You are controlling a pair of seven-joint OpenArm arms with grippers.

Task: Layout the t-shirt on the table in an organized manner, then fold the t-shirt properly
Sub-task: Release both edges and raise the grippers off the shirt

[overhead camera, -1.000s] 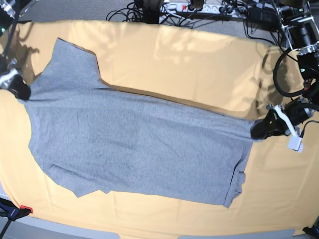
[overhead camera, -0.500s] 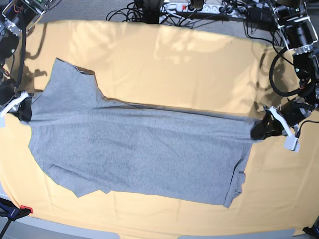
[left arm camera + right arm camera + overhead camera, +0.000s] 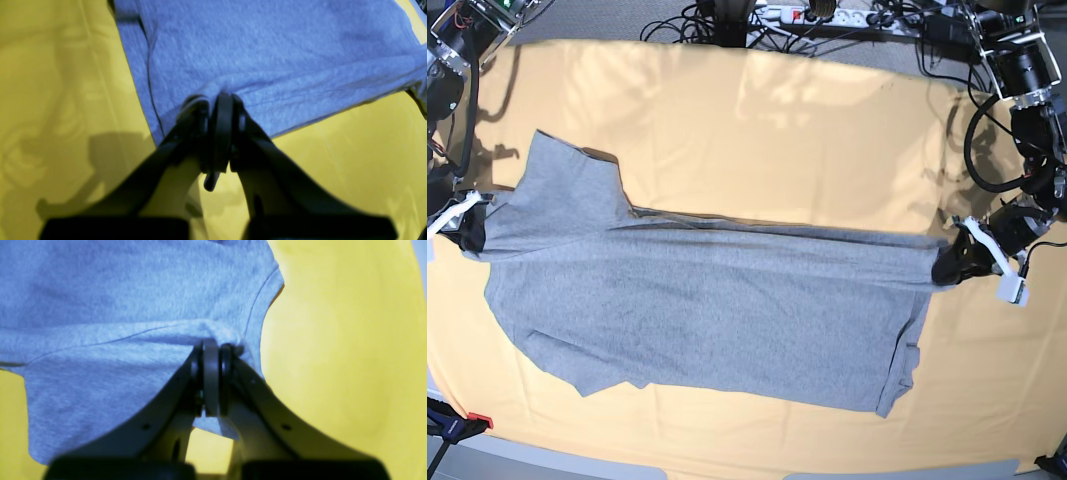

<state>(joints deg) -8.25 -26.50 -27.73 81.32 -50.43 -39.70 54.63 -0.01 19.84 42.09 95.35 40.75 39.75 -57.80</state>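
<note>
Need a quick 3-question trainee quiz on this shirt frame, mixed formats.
1. True or false: both claws are shut on the t-shirt.
2. Multiple choice: the black block lettering is A) showing face up, B) not visible in any view, C) half covered by a sleeve.
3. Fill in: the stretched edge between the left claw and right claw runs along the shirt's ____ side in the base view, away from the near table edge.

Key: 1 true; 2 B; 3 far.
</note>
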